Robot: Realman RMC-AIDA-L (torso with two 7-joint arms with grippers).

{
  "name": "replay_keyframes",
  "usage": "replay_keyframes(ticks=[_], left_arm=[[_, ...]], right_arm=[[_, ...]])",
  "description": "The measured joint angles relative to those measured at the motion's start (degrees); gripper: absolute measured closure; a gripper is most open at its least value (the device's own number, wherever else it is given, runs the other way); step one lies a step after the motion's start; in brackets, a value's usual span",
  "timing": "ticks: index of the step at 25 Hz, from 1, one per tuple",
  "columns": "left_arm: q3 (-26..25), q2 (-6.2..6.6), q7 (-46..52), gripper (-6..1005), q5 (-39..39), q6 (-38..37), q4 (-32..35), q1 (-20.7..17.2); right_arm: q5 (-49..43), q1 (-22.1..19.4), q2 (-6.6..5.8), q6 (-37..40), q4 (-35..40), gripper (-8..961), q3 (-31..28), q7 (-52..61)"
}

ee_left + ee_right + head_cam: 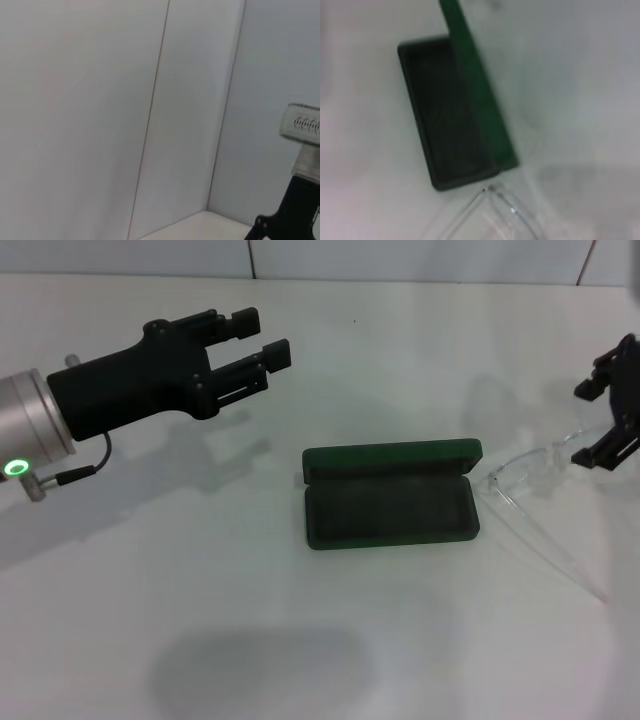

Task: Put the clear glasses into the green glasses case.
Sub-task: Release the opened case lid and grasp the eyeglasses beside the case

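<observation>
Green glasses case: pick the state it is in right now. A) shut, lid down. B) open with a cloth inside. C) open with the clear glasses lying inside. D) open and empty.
D: the green glasses case has its lid raised over a bare dark lining, while the clear glasses are outside it, at its right end by the right gripper.

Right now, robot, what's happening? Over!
Left pincer open, idle above the table. Right pincer at the glasses, grip unclear. Case open, empty beside them. Nothing in the way.

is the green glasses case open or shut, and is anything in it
Open and empty: the green glasses case has its lid raised behind the tray, whose dark lining is bare. The clear glasses are outside, beside its right end.
</observation>
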State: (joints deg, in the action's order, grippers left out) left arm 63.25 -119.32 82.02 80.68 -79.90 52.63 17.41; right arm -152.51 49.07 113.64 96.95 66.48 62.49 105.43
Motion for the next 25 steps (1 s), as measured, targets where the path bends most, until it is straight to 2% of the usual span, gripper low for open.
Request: replay_keyframes(ticks=[5, 10, 15, 20, 25], left_arm=[[-0.03, -0.10, -1.45, 419, -0.23, -0.03, -1.77, 0.25], [-0.19, -0.12, -2.98, 418, -0.50, -0.06, -3.72, 0.59], [-0.24, -0.12, -3.08, 418, -0.54, -0.03, -3.86, 0.63], [-0.27, -0.09, -3.53, 418, -0.56, 0.03, -4.18, 0.62], [-2.29, -0.05, -3.75, 418, -0.42, 0.03, -4.58, 0.44]], right_arm=[[-6.39, 3.32, 1.68, -3.97, -5.39, 100, 4.13, 2.43], [-6.88, 4.17, 1.98, -9.29, -7.20, 100, 12.57, 5.90], [-6.27, 6.72, 2.41, -11.62, -10.95, 101, 14.92, 6.18], [-6.13, 11.17, 2.58, -14.40, -19.19, 192, 17.11, 6.25], [-6.05, 13.48, 2.59, -15.16, -22.73, 191, 17.89, 6.34]])
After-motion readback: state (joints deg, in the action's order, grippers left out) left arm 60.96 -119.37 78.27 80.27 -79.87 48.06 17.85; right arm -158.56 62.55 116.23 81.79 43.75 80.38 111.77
